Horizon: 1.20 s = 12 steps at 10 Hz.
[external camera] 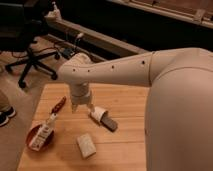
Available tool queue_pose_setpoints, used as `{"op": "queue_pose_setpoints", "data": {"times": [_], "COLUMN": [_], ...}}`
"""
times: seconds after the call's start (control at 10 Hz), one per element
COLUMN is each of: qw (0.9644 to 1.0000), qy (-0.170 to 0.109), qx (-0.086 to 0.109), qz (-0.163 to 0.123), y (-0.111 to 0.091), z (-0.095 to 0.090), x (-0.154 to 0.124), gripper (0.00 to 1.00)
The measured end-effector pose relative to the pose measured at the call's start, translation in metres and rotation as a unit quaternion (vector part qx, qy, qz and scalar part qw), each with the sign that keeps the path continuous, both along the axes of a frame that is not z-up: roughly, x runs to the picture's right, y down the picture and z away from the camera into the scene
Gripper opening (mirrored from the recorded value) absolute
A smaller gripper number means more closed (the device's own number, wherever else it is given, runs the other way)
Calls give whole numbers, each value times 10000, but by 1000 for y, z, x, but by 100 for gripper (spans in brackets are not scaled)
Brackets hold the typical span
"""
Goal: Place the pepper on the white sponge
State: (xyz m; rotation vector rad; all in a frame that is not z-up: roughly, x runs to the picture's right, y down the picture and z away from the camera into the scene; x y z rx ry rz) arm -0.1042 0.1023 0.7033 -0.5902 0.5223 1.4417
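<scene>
1. The tool (pixel 83 109) hangs from the arm over the far half of the bench (pixel 127 102). Its fingers point down and stand spread with nothing between them, so it is released and holds nothing.
2. The pepper (pixel 58 105) lies flat on the bench just beside the tool, on the side toward the bench's left edge as the camera sees it. It is apart from the fingers, not touching them.
3. Its long axis runs on a slant. One end points toward the far edge and is the end nearer the tool; the other points toward the left edge and the bowl (pixel 36 142).
4. As a judgement, the coming move turns on a short shift toward the left edge. The fingers would have to close across the slim body, not along it.
5. The pepper is slender, dark red and tapered, and far thinner than the sponge (pixel 86 146). Its lower end comes close to the packet (pixel 44 132) lying in the bowl; whether they touch I cannot tell.
6. The sponge, a pale block, lies toward the near edge, apart from the pepper. A grey block (pixel 104 120) sits just beside the tool on the side away from the pepper.
</scene>
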Motion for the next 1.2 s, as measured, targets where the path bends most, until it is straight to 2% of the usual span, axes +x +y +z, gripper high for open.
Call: {"op": "queue_pose_setpoints", "data": {"times": [0.2, 0.3, 0.4, 0.5, 0.6, 0.7, 0.9, 1.0, 1.1, 1.2], "qw": [9997, 9987, 9950, 9911, 9825, 9719, 9466, 9277, 9126, 8906], "qy": [-166, -340, -642, -848, -1172, -1475, -2035, -2366, -2592, -2882], "qx": [124, 244, 416, 504, 565, 591, 616, 631, 644, 654], "qz": [-115, -292, -644, -899, -1333, -1739, -2424, -2820, -3097, -3455], "y": [-8, -15, -27, -34, -41, -47, -57, -64, -70, -78], "z": [2, 5, 9, 11, 13, 13, 13, 14, 15, 16], "x": [-2, -3, -5, -7, -10, -14, -22, -26, -28, -32], "gripper": [65, 65, 65, 65, 65, 65, 65, 65, 65, 65]}}
